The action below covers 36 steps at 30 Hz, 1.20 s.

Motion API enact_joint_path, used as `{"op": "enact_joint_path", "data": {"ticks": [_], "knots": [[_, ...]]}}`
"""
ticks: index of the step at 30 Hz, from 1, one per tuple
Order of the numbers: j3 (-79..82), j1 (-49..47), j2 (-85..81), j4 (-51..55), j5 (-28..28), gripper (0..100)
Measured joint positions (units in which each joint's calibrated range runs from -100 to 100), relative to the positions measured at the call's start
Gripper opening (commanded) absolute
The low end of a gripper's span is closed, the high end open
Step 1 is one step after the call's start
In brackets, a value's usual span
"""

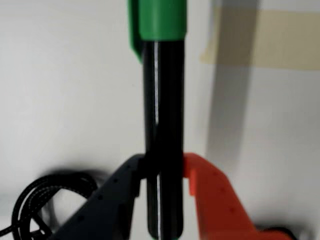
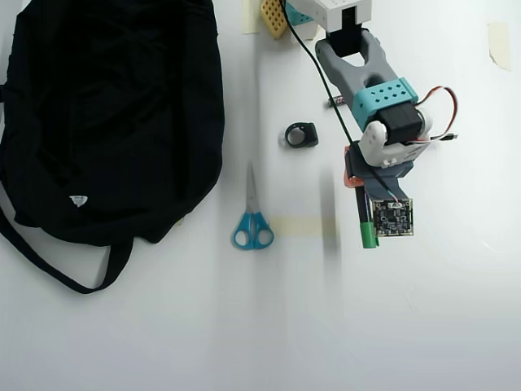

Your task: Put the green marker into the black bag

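Note:
The green marker (image 1: 162, 100) has a black barrel and a bright green cap at the top of the wrist view. My gripper (image 1: 162, 167) is shut on the barrel, with the black finger (image 1: 117, 190) on the left and the orange finger (image 1: 210, 195) on the right. In the overhead view the gripper (image 2: 356, 175) holds the marker (image 2: 368, 235) above the table at centre right, cap pointing toward the bottom edge, and its shadow falls to the left. The black bag (image 2: 106, 114) lies at the far left, well apart from the gripper, with its strap looping below.
Blue-handled scissors (image 2: 252, 220) lie between bag and gripper. A coiled black cable (image 2: 301, 134) sits under the gripper and shows in the wrist view (image 1: 45, 200). Beige tape strips (image 2: 303, 226) are stuck on the white table (image 2: 244, 326).

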Motion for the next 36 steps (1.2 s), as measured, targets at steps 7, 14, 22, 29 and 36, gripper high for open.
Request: {"op": "enact_joint_path", "data": {"ticks": [7,14,22,29,36], "knots": [[13.36,-0.88,-10.63,0.0,0.05,2],[29.8,-0.73,-25.32,0.0,0.05,2],[44.58,-0.59,-38.36,-8.59,0.63,2],[55.19,-0.66,-48.32,-13.4,1.42,2],[61.56,0.15,-58.86,-14.17,2.34,2]]}}
